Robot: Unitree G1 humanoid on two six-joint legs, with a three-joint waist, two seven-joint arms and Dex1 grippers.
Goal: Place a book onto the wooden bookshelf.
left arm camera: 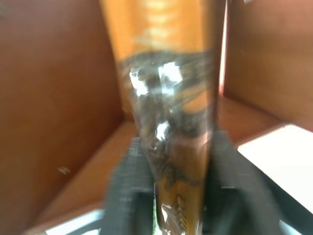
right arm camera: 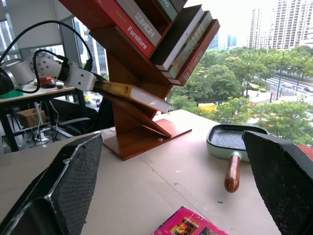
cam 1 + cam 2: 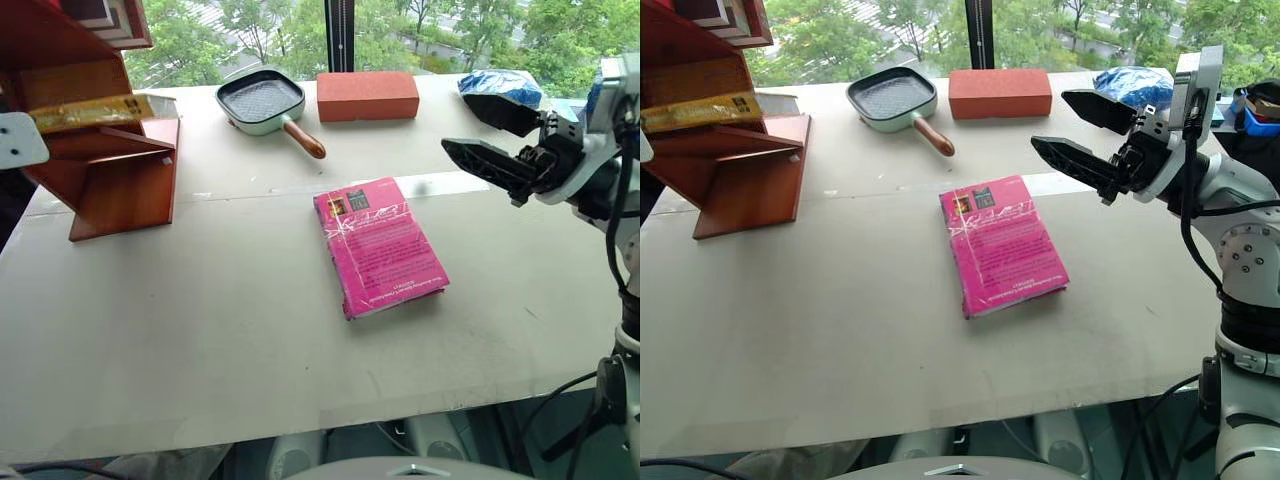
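Book (image 3: 85, 112): yellow, wrapped, long axis running into the bookshelf (image 3: 110, 180), lying on a slanted board. Your left gripper (image 1: 171, 196) straddles its near end; whether it grips or has let go, you cannot tell. Right gripper (image 3: 1080, 130): wide open, empty, well apart. Book's far end hidden.

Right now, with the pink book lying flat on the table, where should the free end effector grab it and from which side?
Grip the pink book across its long right edge, coming from the right, where the open right end effector hovers. It lies flat, cover up, so the fingers probably need to lift that edge off the table first.
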